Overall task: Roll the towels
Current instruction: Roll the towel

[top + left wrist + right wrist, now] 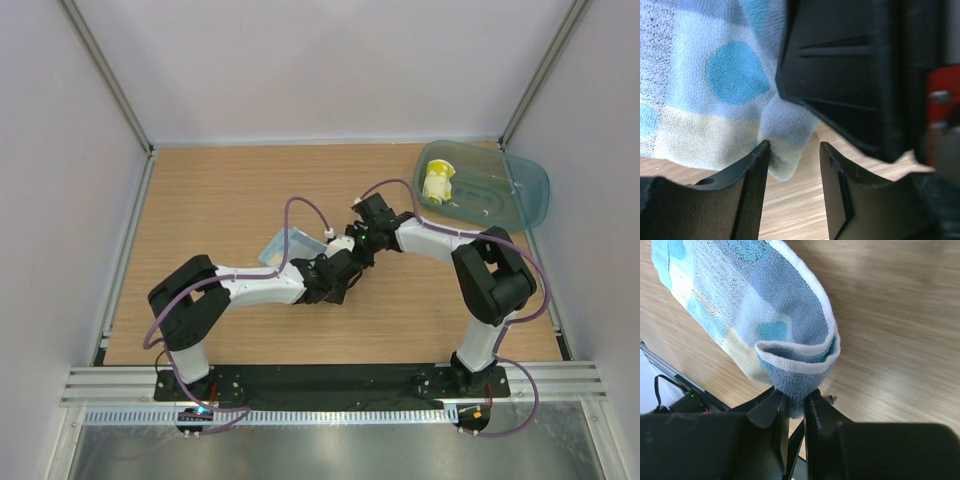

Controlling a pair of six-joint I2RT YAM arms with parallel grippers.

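- At mid-bench, the light blue towel (288, 245) lies just left of where the two wrists meet. The bulk of it spreads away from both sets of jaws toward the left side of the bench (200, 190).
- The right jaws are pinched nearly closed on a folded, white-hemmed edge of that towel, at its near end in the right wrist view. From the grip the cloth runs away up and to the left, so its long axis points straight out from these jaws.
- The left jaws stand partly apart and hold nothing. A loose corner of the blue towel hangs down into the gap, next to the left fingertip (759, 152), and the bench shows through beside it.
- The black body of the right wrist (850, 75) sits just beyond that corner, so the two arms are crowded at the same end.
- The yellow towel (437, 183) sits as a roll in the teal tray (520, 195), far right, well apart from both arms.
- Judged from this, the left jaws need only close on the corner. The roll would then run along the axis away from the right jaws.
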